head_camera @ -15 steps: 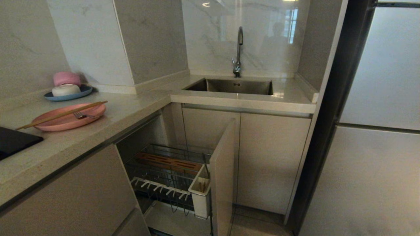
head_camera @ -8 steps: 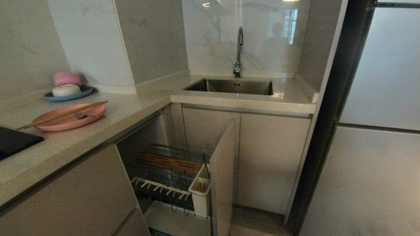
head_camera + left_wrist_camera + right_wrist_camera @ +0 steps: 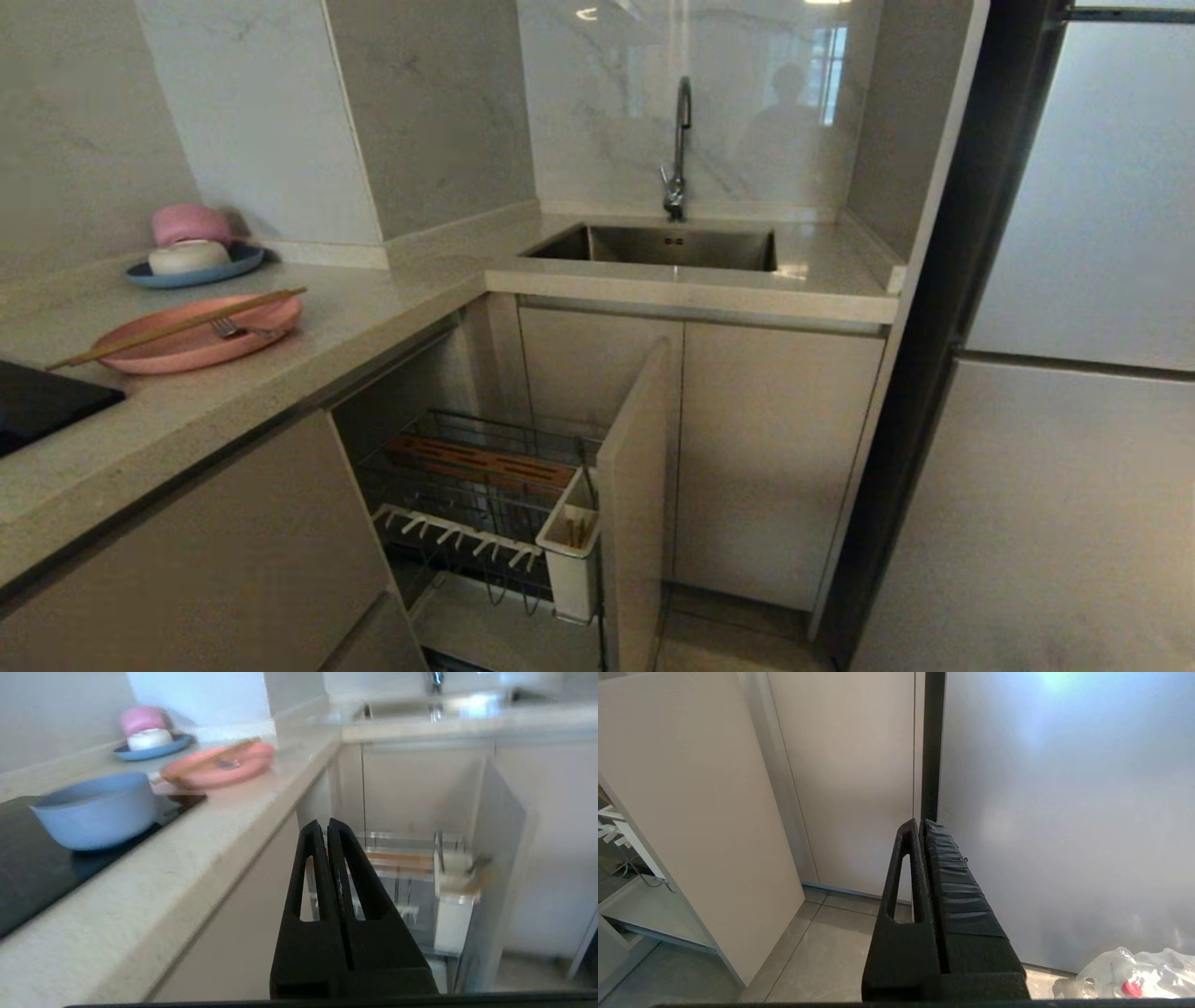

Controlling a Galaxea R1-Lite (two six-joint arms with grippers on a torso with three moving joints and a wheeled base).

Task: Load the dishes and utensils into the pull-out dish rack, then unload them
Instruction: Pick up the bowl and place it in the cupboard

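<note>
Kitchen corner, pull-out cabinet drawn open.

Pull-out dish rack [image 3: 485,495]: dark wire basket extended from the lower cabinet, its beige door front [image 3: 635,495] standing edge-on toward the camera. Slotted wooden strip [image 3: 481,462] along the far side; row of white pegs [image 3: 457,537] along the near side; white utensil cup [image 3: 571,551] at the corner beside the door front. No plate or bowl sits in the basket; something tan shows inside the cup (too small to identify).

Pink plate [image 3: 198,334]: flat on the countertop [image 3: 373,308], left of the sink [image 3: 663,245].

Chopsticks [image 3: 177,327]: laid together across the pink plate, both ends overhanging its rim.

Fork [image 3: 238,329]: lying on the pink plate, just beside the chopsticks.

Blue-grey bowl [image 3: 96,809]: upright on the black cooktop [image 3: 37,872], near the pink plate; seen only from the left wrist.

Blue plate [image 3: 194,266]: further back on the counter by the wall, carrying a cream bowl [image 3: 189,255] and a pink bowl [image 3: 190,224].

Left gripper [image 3: 323,826]: jaws pressed together, holding nothing; in the air in front of the counter edge, pointing toward the open rack.

Right gripper [image 3: 917,826]: jaws together, empty; low down, pointing level toward the gap between the cabinet and the refrigerator door [image 3: 1064,812]. A crumpled clear plastic bag [image 3: 1129,975] lies on the floor nearby.
</note>
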